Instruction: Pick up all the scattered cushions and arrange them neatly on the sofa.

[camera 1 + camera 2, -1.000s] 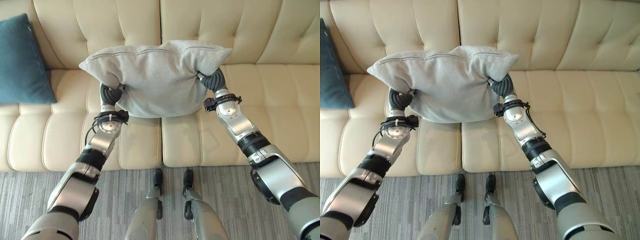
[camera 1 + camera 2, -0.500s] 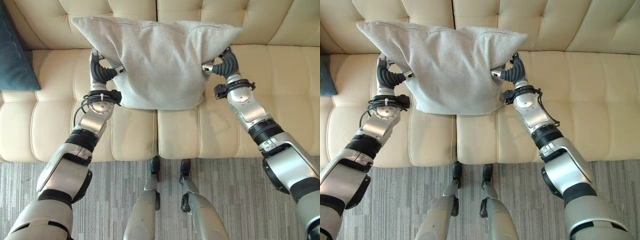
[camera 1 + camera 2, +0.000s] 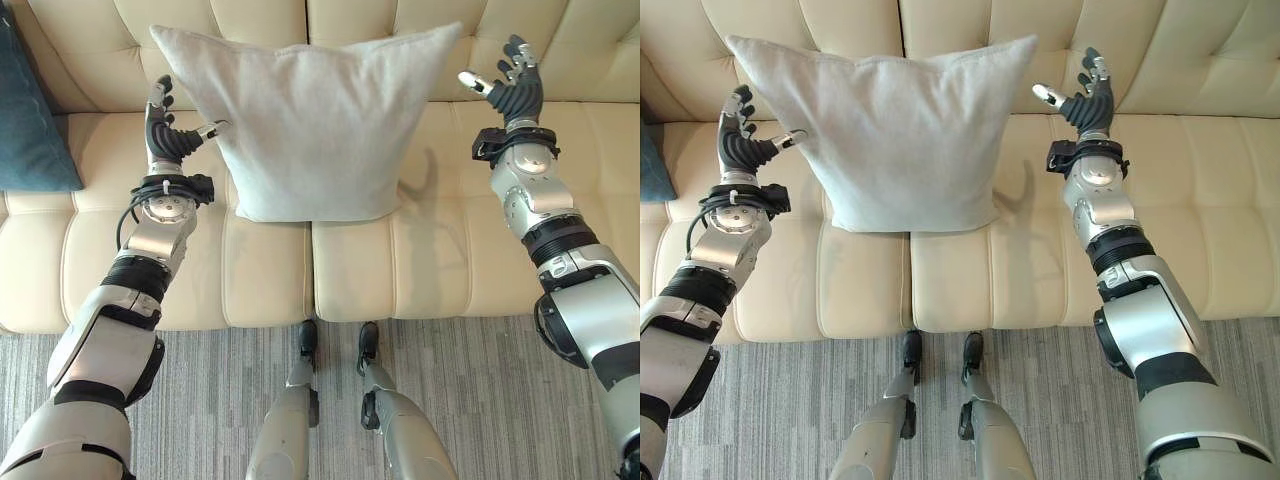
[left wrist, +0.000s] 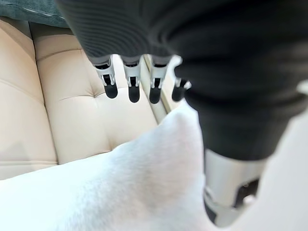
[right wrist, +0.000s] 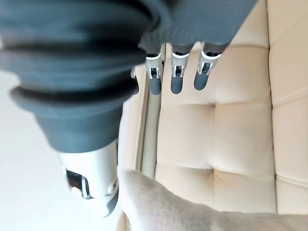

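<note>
Against the sofa (image 3: 470,270) back, grey cushion (image 3: 310,125) upright, left hand (image 3: 165,135) and right hand (image 3: 510,88) spread wide, teal cushion (image 3: 30,120) at left.

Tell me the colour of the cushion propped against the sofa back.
Light grey cushion, plain, no pattern; clearest in the left eye view.

A living room: tufted cream sofa (image 3: 420,250), cushions (image 3: 310,120), grey carpet (image 3: 200,400).
</note>
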`<state>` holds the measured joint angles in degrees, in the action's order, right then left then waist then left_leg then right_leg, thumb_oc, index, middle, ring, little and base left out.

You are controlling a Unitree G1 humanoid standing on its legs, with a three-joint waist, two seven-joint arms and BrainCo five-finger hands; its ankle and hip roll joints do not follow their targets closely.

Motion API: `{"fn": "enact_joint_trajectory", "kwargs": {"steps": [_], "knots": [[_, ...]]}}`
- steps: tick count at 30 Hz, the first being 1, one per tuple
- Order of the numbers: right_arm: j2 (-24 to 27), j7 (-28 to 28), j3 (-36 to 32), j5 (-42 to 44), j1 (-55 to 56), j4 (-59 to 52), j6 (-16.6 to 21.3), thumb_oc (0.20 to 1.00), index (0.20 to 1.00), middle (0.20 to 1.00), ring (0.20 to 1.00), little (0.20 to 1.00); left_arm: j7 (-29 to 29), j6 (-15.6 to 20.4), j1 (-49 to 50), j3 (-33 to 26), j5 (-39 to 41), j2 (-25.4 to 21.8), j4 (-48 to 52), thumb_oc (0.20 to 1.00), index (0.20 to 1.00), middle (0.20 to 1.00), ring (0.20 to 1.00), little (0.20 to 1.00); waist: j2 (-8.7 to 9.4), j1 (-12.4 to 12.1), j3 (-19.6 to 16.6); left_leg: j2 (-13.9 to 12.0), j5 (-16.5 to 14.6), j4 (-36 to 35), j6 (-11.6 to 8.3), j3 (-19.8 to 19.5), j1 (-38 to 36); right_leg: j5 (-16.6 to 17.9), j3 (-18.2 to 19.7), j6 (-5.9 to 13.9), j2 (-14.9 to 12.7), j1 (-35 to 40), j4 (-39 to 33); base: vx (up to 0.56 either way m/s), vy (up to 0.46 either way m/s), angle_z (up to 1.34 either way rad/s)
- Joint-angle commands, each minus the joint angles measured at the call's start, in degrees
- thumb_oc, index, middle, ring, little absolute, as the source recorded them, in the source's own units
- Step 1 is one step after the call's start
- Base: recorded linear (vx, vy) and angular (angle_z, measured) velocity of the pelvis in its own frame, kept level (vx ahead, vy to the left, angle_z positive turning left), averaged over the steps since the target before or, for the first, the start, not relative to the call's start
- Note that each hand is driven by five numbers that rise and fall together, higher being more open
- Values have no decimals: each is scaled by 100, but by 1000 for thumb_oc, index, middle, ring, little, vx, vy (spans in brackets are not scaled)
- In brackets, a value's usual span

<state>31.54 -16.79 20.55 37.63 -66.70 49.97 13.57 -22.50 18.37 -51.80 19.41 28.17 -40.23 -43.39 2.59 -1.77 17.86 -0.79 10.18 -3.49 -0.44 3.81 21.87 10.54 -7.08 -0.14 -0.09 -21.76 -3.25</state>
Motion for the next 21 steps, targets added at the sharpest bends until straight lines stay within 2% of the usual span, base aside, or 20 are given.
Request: {"fn": "enact_joint_trajectory", "kwargs": {"steps": [1, 7, 9, 10, 11, 15, 21], "knots": [[194, 139, -145, -189, 654, -921, 410, 1000, 1000, 1000, 1000, 1000, 51, 433, 449, -507, -75, -101, 415, 1000, 1000, 1000, 1000, 1000, 127, -30, -299, -43, -647, 98, -337, -132, -459, -561, 271, 817, -393, 143, 256, 0, 0, 0], [150, 738, -815, -1051, 3489, -3109, 410, 1000, 1000, 1000, 1000, 1000, 404, 322, 2782, -1431, -423, 346, 1453, 1000, 1000, 1000, 1000, 1000, 67, 123, -494, -32, -647, -98, -315, -53, -796, -618, 240, 798, -437, 421, 211, 47, 34, 0], [87, 1016, -966, -1396, 4372, -3472, 387, 1000, 1000, 1000, 1000, 1000, 652, 238, 3522, -1520, -704, 562, 1714, 1000, 1000, 1000, 1000, 1000, 56, 171, -543, -22, -672, -124, -296, -30, -911, -636, 215, 800, -445, 537, 207, 51, 28, 1], [85, 1014, -969, -1405, 4412, -3498, 378, 1000, 1000, 1000, 1000, 1000, 649, 229, 3558, -1522, -712, 568, 1738, 1000, 1000, 1000, 1000, 1000, 54, 171, -557, -22, -674, -128, -295, -32, -924, -638, 213, 801, -445, 551, 202, 88, 31, -2], [73, 1256, -1181, -1827, 5293, -3737, 339, 1000, 1000, 1000, 1000, 1000, 925, 125, 4339, -1750, -958, 753, 1927, 1000, 1000, 1000, 1000, 1000, 53, 214, -613, 0, -727, -136, -264, -2, -1080, -670, 180, 812, -451, 711, 208, 78, 25, -4], [35, 1615, -1287, -2667, 6666, -3766, 238, 1000, 1000, 1000, 1000, 1000, 1344, -87, 5574, -1943, -1367, 1091, 1804, 1000, 1000, 1000, 1000, 1000, 61, 277, -757, 32, -849, -117, -203, 13, -1447, -732, 156, 836, -461, 1084, 205, 71, 34, -6], [-89, 1878, -946, -3524, 7371, -2774, -21, 1000, 1000, 1000, 1000, 1000, 1771, -380, 6484, -1697, -2042, 1572, 873, 1000, 1000, 1000, 1000, 1000, 72, 368, -1023, 61, -1128, 73, -119, 163, -1953, -803, 330, 882, -481, 1506, 273, 22, 78, -20]]}}
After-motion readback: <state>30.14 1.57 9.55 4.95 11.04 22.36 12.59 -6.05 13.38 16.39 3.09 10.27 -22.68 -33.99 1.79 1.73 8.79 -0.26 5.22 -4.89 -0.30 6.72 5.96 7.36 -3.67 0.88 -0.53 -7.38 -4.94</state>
